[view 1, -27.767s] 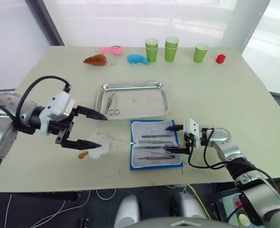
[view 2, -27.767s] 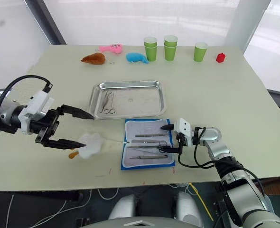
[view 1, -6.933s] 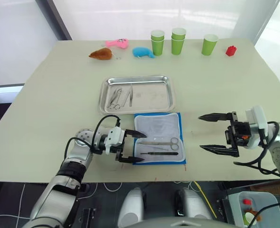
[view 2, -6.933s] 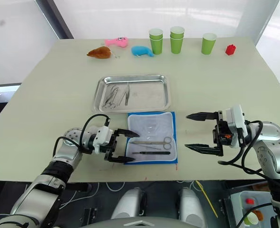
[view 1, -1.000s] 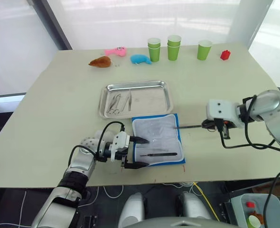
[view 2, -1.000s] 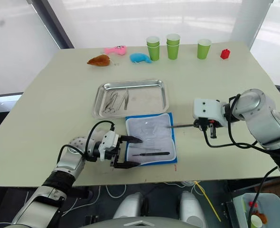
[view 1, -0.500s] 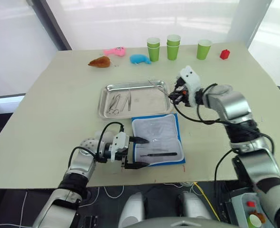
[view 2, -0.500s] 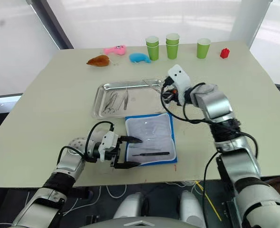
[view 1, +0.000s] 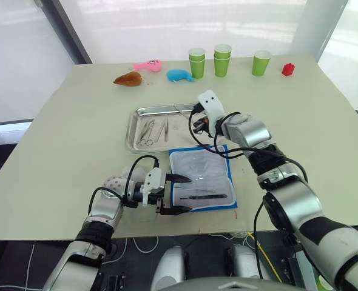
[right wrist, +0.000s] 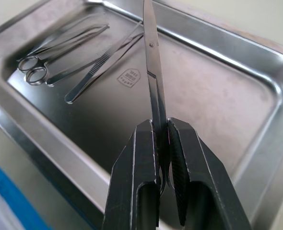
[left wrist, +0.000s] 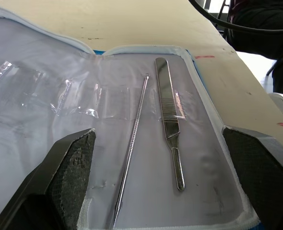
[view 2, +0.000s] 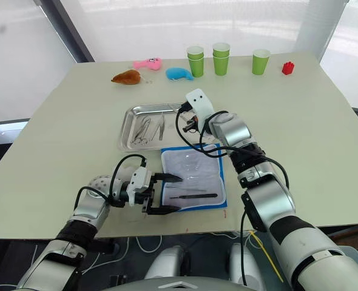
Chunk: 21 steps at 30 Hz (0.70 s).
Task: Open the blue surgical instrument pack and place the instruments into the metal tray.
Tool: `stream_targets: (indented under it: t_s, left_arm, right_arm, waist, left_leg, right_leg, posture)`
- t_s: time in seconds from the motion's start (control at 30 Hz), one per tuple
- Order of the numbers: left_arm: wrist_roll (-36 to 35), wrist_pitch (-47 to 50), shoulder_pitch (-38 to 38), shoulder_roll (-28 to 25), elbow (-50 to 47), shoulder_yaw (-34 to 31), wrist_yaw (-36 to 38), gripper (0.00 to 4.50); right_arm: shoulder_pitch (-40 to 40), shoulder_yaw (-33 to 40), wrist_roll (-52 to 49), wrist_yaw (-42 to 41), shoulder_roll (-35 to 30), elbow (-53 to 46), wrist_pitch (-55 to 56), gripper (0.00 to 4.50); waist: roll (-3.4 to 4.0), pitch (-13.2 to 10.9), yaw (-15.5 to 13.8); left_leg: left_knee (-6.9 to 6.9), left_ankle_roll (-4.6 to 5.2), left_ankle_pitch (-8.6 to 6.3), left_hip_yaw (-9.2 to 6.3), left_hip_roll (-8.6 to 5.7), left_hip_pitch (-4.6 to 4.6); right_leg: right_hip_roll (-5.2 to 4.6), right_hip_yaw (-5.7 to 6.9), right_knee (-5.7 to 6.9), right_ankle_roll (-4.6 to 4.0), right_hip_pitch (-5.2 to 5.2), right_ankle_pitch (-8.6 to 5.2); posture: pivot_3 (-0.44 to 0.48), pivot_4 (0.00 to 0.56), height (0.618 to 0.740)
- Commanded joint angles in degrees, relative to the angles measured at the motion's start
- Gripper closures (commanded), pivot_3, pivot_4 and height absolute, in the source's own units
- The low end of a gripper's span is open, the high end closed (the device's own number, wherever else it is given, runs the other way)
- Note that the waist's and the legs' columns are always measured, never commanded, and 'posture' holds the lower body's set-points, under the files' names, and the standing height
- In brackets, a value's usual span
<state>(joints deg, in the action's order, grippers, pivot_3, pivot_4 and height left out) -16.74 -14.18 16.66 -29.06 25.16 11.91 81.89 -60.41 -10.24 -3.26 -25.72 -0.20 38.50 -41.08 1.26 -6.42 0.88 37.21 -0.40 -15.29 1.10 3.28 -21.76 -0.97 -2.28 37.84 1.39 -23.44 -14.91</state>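
Observation:
The blue surgical instrument pack (view 1: 202, 179) lies open on the table, pale lining up. Two thin silver instruments (left wrist: 168, 115) rest on its near half. My left gripper (view 1: 185, 195) sits open at the pack's left edge, with one finger on each side of that half and nothing held. Just behind the pack lies the metal tray (view 1: 132, 130), holding ring-handled scissors (view 1: 145, 130) and tweezers (view 1: 165, 128). My right gripper (right wrist: 159, 127) hovers over the tray's right part, shut on a pair of scissors (right wrist: 151, 62) whose blades point out over the tray floor.
Along the far edge stand green paper cups (view 1: 196, 62), a red block (view 1: 286, 70), a small blue plush toy (view 1: 178, 74), a pink toy (view 1: 145, 64) and a brown toy (view 1: 127, 79). Bare tabletop lies left and right of the tray and the pack.
My right arm has swung from the right of the pack leftward to above the tray, carrying the scissors. The left gripper has come down to the pack's edge.

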Motion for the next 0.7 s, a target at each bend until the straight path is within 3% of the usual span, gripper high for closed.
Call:
stream_targets:
  t_s: [0.03, 0.33, 0.7]
  left_arm:
    - [5.68, 4.55, -4.45, 0.77, 5.27, 4.76, -1.33, 0.0]
    - [5.55, 4.74, -5.12, 0.45, 4.61, 4.73, -1.56, 0.0]
    - [5.44, 5.23, -5.62, 0.14, 3.7, 4.78, -1.84, 0.0]
  right_arm:
    - [-2.89, 0.99, 0.51, 1.7, 1.92, 3.61, 4.2, 4.44]
    - [-7.5, 2.16, 1.78, 4.92, 5.9, 18.25, 11.91, 4.44]
    - [-10.6, 4.7, 2.71, 5.02, 6.71, 27.96, 14.71, 4.44]
  waist:
    - [-0.01, -0.01, 0.03]
    - [-0.05, -0.04, 0.26]
    - [-0.12, -0.08, 0.38]
  left_leg:
    - [0.0, 0.0, 0.0, 0.0, -0.01, 0.0]
    - [-0.02, 0.01, 0.0, 0.02, -0.02, 0.01]
    - [-0.07, 0.01, 0.0, 0.04, -0.03, 0.01]
  right_leg:
    - [0.01, -0.03, 0.0, 0.01, 0.0, 0.0]
    - [0.01, -0.09, 0.01, 0.03, 0.0, -0.01]
    - [0.0, -0.14, 0.0, 0.06, -0.01, -0.03]
  posture:
    - [0.0, 0.15, 0.74]
    - [0.0, 0.15, 0.74]
    - [0.0, 0.15, 0.74]
